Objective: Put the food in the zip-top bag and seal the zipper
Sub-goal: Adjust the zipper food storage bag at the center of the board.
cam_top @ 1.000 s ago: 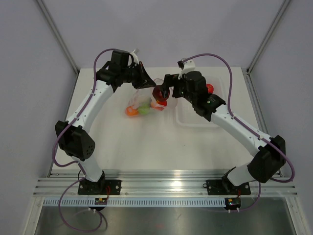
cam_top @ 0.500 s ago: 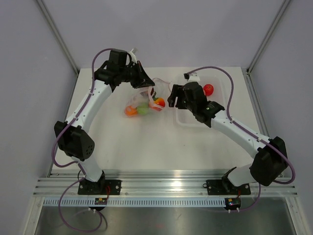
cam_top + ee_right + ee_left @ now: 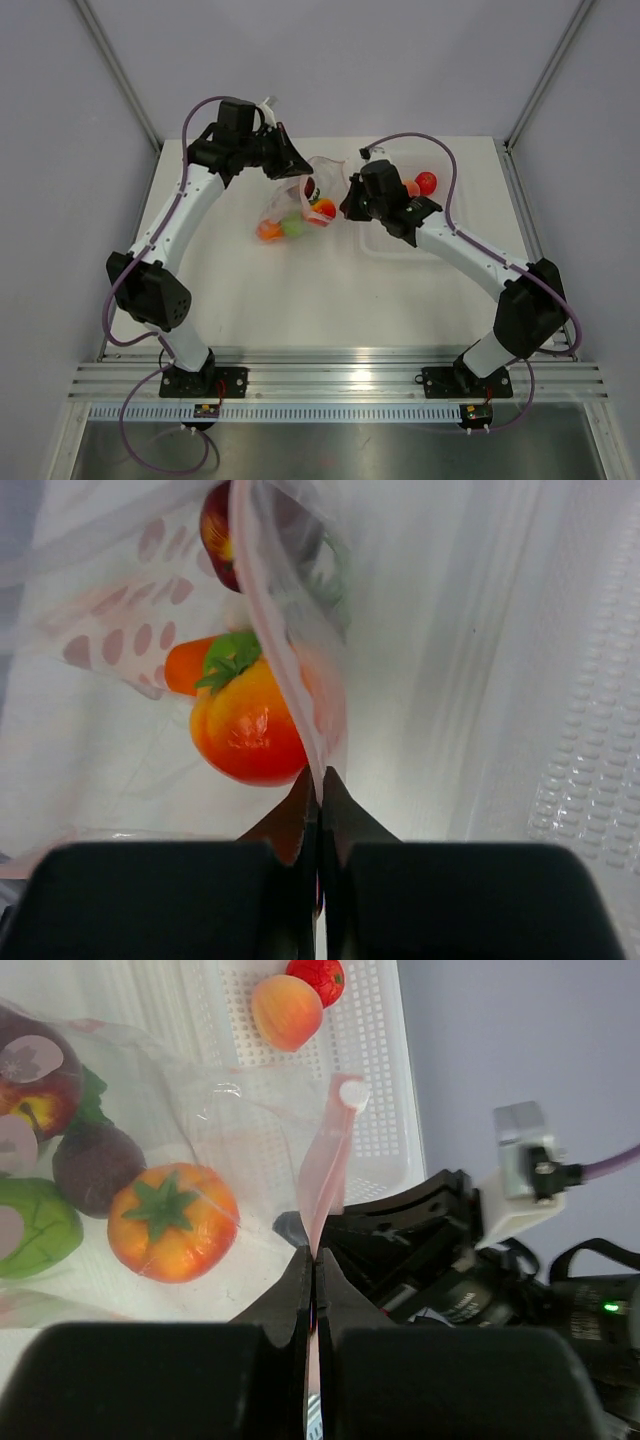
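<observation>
The zip-top bag (image 3: 300,200) lies mid-table with its mouth lifted between both arms. My left gripper (image 3: 298,170) is shut on the pinkish-red zipper (image 3: 326,1175), as the left wrist view (image 3: 315,1258) shows. My right gripper (image 3: 346,207) is shut on the opposite mouth edge (image 3: 320,775), where the zipper (image 3: 268,605) runs up from the tips. Inside the bag lies food: an orange-yellow piece with a green top (image 3: 170,1222), a dark purple one (image 3: 95,1160), a green one (image 3: 35,1228) and an orange-red one (image 3: 250,725). A peach piece (image 3: 287,1010) and a red piece (image 3: 318,975) sit outside it.
A rigid clear tray (image 3: 420,235) stands at the right of the bag, under my right arm, with the red piece (image 3: 427,183) and the peach piece (image 3: 411,188) at its far end. Frame posts stand at the table's back corners.
My right gripper, open at the bag's mouth a second ago, has moved down and shut on the bag's mouth edge. The left gripper has kept its hold on the zipper.
</observation>
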Tool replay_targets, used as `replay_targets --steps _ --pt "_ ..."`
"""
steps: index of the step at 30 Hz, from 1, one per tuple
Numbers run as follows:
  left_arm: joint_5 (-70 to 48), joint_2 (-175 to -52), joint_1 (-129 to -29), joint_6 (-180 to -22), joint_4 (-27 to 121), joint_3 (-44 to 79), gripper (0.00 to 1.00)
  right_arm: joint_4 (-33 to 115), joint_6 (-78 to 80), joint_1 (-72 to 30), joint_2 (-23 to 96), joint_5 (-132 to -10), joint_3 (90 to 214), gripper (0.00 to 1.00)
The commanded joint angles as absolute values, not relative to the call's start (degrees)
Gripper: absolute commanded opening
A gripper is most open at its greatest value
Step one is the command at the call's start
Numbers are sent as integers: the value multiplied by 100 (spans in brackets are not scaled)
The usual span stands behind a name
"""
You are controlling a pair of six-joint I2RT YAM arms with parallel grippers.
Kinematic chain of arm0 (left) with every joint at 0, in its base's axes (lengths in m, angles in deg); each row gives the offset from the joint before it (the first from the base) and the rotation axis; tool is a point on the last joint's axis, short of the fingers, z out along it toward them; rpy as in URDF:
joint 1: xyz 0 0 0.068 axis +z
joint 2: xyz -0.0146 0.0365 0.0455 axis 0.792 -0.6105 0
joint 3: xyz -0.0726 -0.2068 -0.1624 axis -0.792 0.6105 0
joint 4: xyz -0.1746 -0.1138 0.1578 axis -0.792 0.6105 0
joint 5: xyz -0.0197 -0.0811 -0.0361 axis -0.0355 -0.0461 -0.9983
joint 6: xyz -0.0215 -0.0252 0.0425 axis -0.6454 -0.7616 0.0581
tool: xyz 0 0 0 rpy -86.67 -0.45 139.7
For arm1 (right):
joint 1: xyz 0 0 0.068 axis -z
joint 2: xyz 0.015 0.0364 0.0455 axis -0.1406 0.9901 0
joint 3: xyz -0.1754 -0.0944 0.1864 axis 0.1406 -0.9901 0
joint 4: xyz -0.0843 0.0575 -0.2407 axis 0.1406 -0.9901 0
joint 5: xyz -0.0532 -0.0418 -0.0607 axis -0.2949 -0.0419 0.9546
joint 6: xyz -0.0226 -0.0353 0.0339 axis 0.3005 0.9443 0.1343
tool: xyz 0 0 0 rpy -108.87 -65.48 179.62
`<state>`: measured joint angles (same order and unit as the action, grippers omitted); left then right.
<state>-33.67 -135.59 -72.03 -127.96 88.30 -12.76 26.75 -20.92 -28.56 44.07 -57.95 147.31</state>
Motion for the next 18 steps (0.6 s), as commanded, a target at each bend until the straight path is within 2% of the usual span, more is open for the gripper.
replay_targets --steps 1,5,9,18 --pt "-3376 -13349 -6952 -12456 9053 -1715 0 2730 -1841 -2883 4411 -6092 15803 0" --pt "-3236 -13569 -6609 -11755 9924 -2848 0 2449 -1753 -2892 4464 -6495 16760 0" --pt "-3077 -13824 -6538 -11085 10663 -3816 0 2439 -2138 -2901 4491 -6769 16877 0" --pt "-2928 -14097 -6547 -10882 10453 -3096 0 2729 -3431 -2988 4903 -6628 15937 0"
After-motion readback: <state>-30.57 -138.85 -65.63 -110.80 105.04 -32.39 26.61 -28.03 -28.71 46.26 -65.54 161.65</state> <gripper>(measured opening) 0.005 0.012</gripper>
